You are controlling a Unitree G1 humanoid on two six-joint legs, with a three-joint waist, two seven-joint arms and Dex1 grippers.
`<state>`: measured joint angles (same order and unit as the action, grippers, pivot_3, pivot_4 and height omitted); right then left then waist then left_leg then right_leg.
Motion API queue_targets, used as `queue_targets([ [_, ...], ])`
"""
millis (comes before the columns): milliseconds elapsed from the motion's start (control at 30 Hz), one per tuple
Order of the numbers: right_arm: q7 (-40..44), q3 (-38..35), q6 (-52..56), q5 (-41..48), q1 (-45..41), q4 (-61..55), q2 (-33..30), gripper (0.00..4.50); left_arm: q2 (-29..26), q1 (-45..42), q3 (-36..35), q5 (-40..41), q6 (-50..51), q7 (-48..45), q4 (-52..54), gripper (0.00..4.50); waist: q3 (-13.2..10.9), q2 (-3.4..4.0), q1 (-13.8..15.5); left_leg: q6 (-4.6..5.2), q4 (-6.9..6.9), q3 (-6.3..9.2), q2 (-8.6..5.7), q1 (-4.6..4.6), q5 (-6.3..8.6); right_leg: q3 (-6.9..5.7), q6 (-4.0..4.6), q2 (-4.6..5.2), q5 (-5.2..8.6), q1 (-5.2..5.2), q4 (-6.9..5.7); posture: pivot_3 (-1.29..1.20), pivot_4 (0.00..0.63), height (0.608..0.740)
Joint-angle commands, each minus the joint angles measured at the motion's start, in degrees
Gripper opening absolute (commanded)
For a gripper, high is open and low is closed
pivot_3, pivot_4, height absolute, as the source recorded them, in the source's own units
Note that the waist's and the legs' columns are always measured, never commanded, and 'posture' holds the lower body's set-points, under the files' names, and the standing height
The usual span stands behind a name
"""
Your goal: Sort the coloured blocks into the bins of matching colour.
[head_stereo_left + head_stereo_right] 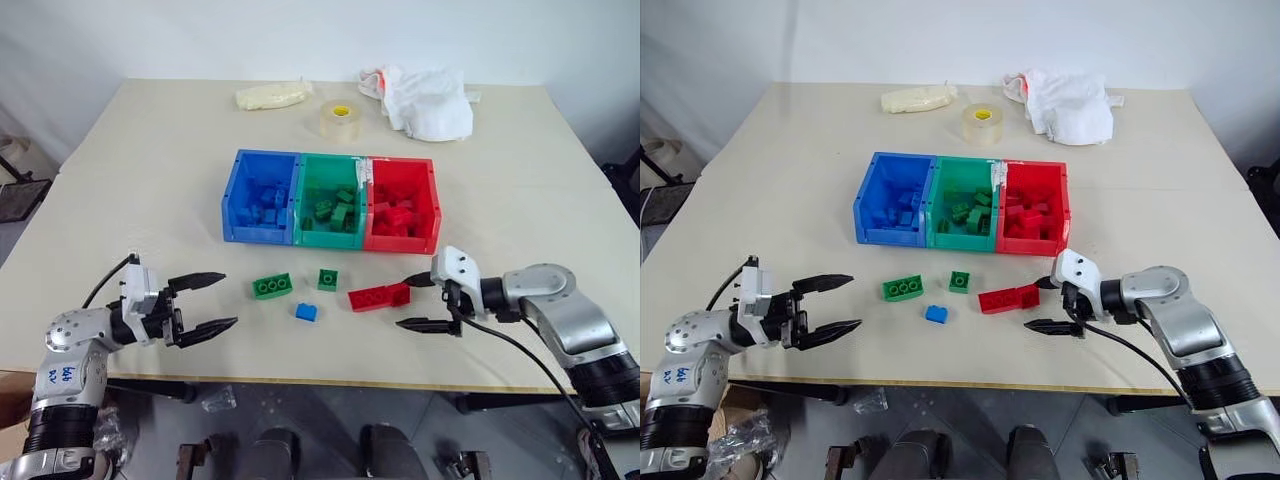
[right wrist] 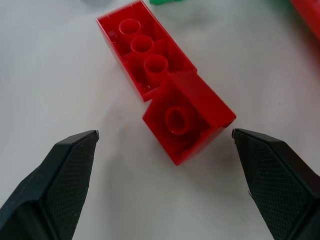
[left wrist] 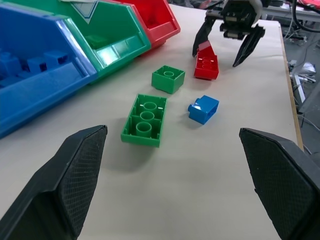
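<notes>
The blue bin (image 1: 232, 205), green bin (image 1: 325, 238) and red bin (image 1: 400, 243) stand joined in a row mid-table, each holding blocks of its own colour. In front of them lie several loose blocks: a green oblong block (image 1: 272, 286), a green square block (image 1: 328, 279), a small blue block (image 1: 306, 312), and a red oblong block (image 2: 142, 50) with a red square block (image 2: 187, 117) against its end. My right gripper (image 1: 403, 303) is open, its fingers either side of the red square block without touching it. My left gripper (image 1: 228, 300) hangs open left of the green oblong, holding nothing.
At the far side of the table sit a clear tape roll (image 1: 340, 119), a crumpled white cloth (image 1: 425, 100) and a pale bag (image 1: 272, 95). The table's front edge (image 1: 330, 383) runs just below both grippers.
</notes>
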<state>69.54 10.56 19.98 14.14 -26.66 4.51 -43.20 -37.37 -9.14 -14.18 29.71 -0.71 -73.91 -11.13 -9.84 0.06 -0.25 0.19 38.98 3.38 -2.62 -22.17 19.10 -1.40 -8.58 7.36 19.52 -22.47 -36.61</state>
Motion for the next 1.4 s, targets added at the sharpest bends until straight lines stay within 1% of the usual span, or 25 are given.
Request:
queue_targets([
  [33, 0.5, -0.2, -2.8, -0.3, -1.5, 2.1, 1.6, 3.88, -0.1, 1.0, -1.7, 1.6, -0.4, 0.6, 2.9, 4.5, 0.0, 0.0, -0.1, 0.0, 0.0, 0.0, 0.01, 0.0, 0.0, 0.0, 0.0, -0.01, 0.0, 0.0, 0.01, 0.0, 0.15, 0.74],
  [200, -0.3, -1.4, -3.1, 0.2, -2.9, 2.8, 3.5, 2.12, 0.2, 1.6, -1.9, 1.7, -0.2, 1.1, 3.5, 4.5, 0.0, 0.0, 0.0, 0.0, 0.0, 0.0, 0.0, 0.0, 0.0, 0.0, 0.0, -0.01, 0.0, -0.01, 0.0, 0.0, 0.15, 0.74],
  [233, -0.2, -1.6, -3.1, 0.3, -2.9, 2.6, 3.5, 1.86, 0.2, 1.6, -1.8, 1.7, -0.2, 1.1, 3.5, 4.5, 0.0, 0.0, 0.0, 0.0, 0.0, 0.0, 0.0, 0.0, 0.0, 0.0, 0.0, 0.0, 0.0, -0.01, -0.01, 0.0, 0.15, 0.74],
  [267, -0.2, -1.9, -3.1, 0.4, -2.8, 2.4, 3.4, 1.73, 0.2, 1.6, -1.8, 1.7, -0.2, 1.2, 3.5, 4.5, 0.0, 0.0, 0.0, 0.0, 0.0, 0.0, -0.01, 0.0, 0.0, 0.0, 0.0, 0.0, 0.0, -0.01, 0.0, 0.0, 0.15, 0.74],
  [467, -0.8, -5.0, -1.1, 2.4, -3.6, -1.6, 2.3, 1.73, 0.3, 1.3, -1.7, 1.6, -0.3, 1.2, 3.1, 4.5, 0.0, 0.0, 0.0, 0.0, 0.01, 0.01, -0.02, -0.01, 0.0, -0.01, 0.0, 0.01, 0.0, 0.0, -0.01, 0.0, 0.15, 0.74],
  [567, -3.0, -7.1, -0.9, 2.4, -10.4, 0.6, 3.0, 1.73, 0.6, 0.9, -1.5, 1.4, -0.6, 1.2, 2.5, 4.5, 0.0, 0.04, -0.2, 0.0, 0.01, 0.0, -0.02, -0.01, 0.0, 0.01, 0.0, 0.02, 0.0, -0.02, 0.0, 0.0, 0.15, 0.74],
  [633, -4.2, -7.7, -2.0, 1.8, -15.9, 5.3, 4.1, 1.73, 0.7, 0.4, -1.3, 1.2, -0.6, 1.3, 2.1, 4.5, 0.0, 0.05, -0.6, -0.01, 0.0, -0.07, 0.0, -0.01, 0.0, 0.04, 0.0, 0.0, 0.0, -0.05, -0.02, 0.0, 0.15, 0.74],
  [700, -4.8, -7.4, -5.3, 0.3, -20.9, 11.6, 5.2, 1.73, 0.9, -0.2, -1.1, 1.0, -0.7, 1.3, 1.7, 4.5, 0.0, 0.05, -1.1, -0.02, -0.02, -0.05, 0.04, 0.0, -0.01, 0.02, 0.0, -0.04, 0.0, -0.07, -0.04, 0.0, 0.15, 0.74],
  [800, -7.4, -6.1, -12.1, -4.2, -29.1, 24.9, 7.7, 1.73, 1.1, -0.9, -0.9, 0.8, -0.8, 1.3, 1.1, 4.5, 0.0, 0.04, -1.4, -0.02, -0.11, -0.01, 0.02, 0.02, -0.01, -0.02, 0.0, -0.03, 0.0, -0.07, -0.13, 0.0, 0.15, 0.74],
  [933, -14.1, -4.7, -20.1, -10.4, -39.0, 43.8, 12.0, 1.73, 1.5, -1.5, -0.6, 0.6, -1.0, 1.5, 0.9, 4.5, 0.0, 0.04, -1.9, -0.02, -0.15, -0.02, -0.04, -0.01, -0.01, -0.04, 0.0, 0.01, 0.0, -0.1, -0.28, 0.0, 0.15, 0.74],
  [1000, -16.2, -4.5, -22.5, -12.1, -42.2, 50.4, 14.0, 2.45, 1.7, -1.5, -0.6, 0.6, -1.1, 1.6, 1.1, 4.5, 0.0, 0.04, -2.1, -0.02, -0.19, -0.01, -0.03, -0.01, -0.01, -0.06, 0.0, 0.0, 0.0, -0.12, -0.3, 0.0, 0.15, 0.74],
  [1067, -18.6, -4.3, -24.8, -13.9, -44.3, 55.0, 15.1, 3.05, 1.7, -1.4, -0.6, 0.6, -1.2, 1.7, 1.2, 4.5, 0.0, 0.04, -2.4, -0.02, -0.22, 0.0, -0.03, -0.01, -0.01, -0.08, 0.0, 0.0, 0.0, -0.13, -0.3, 0.0, 0.15, 0.74],
  [1200, -18.8, -5.3, -28.3, -14.9, -45.7, 58.1, 15.4, 4.37, 1.6, -0.9, -0.8, 0.8, -1.3, 1.9, 1.5, 4.5, 0.0, 0.05, -2.9, -0.02, -0.21, 0.06, -0.04, -0.01, -0.01, -0.15, 0.0, 0.02, 0.0, -0.11, -0.33, 0.0, 0.15, 0.74],
  [1233, -18.1, -5.5, -28.9, -14.9, -45.5, 57.9, 15.1, 4.44, 1.6, -0.8, -0.9, 0.8, -1.3, 1.9, 1.6, 4.5, 0.0, 0.05, -3.1, -0.02, -0.22, 0.07, -0.04, -0.01, -0.01, -0.15, 0.0, 0.01, 0.0, -0.1, -0.33, 0.0, 0.15, 0.74],
  [1300, -16.1, -5.8, -29.7, -14.5, -44.5, 56.3, 14.4, 4.44, 1.6, -0.6, -0.9, 0.9, -1.2, 1.8, 1.7, 4.5, 0.0, 0.07, -3.2, -0.02, -0.22, 0.07, -0.04, -0.01, -0.01, -0.15, 0.0, 0.01, 0.0, -0.11, -0.33, 0.0, 0.15, 0.74],
  [1400, -10.4, -7.0, -27.4, -11.7, -40.6, 49.6, 12.4, 4.44, 1.5, -0.5, -0.9, 1.0, -1.1, 1.7, 1.8, 4.5, 0.0, 0.07, -3.2, -0.03, -0.23, 0.07, -0.01, -0.01, -0.01, -0.16, 0.0, -0.01, 0.0, -0.11, -0.33, 0.0, 0.15, 0.74],
])
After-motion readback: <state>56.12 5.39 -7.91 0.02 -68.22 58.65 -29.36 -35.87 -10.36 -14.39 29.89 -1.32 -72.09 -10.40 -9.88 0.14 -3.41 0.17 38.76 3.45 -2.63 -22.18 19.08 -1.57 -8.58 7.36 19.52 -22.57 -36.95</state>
